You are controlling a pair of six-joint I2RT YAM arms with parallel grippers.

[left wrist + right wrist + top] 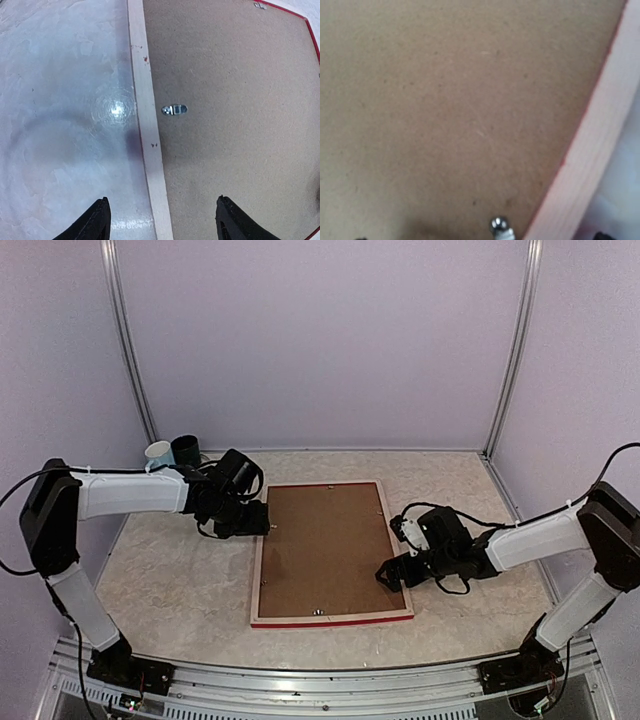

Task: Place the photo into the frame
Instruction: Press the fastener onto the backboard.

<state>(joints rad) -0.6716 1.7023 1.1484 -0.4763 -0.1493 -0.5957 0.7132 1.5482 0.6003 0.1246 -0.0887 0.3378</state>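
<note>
1. At the left rail of the frame [146,100], my left gripper [162,198] hangs with its jaws wide apart and nothing held. One finger is over the marbled table [60,100], the other over the brown backing board [235,100], and the pale wood rail runs between them.
2. Just inside that rail, a small metal clip [174,109] lies on the board. I cannot tell whether it is latched.
3. Across the frame, my right gripper [388,576] sits low over the right rail near the front corner. Its own camera is pressed so close that only dark slivers show at the bottom edge, but its jaws stand wide apart and it has hold of nothing. A second clip [499,225] shows there, right beside the rail.
4. From above, the frame lies face down at mid-table, with a red edge along its near side and the board filling its opening.
5. No view shows the photo. It may lie under the board, or outside the cameras' reach.
6. My reading is that the board is seated, and what is left depends on whether the print is beneath it. If it is, the clips remain to be secured. If not, the board must come out first.
7. Behind the left arm, a white mug [158,452] and a dark cup [185,449] stand together, well apart from the work.
</note>
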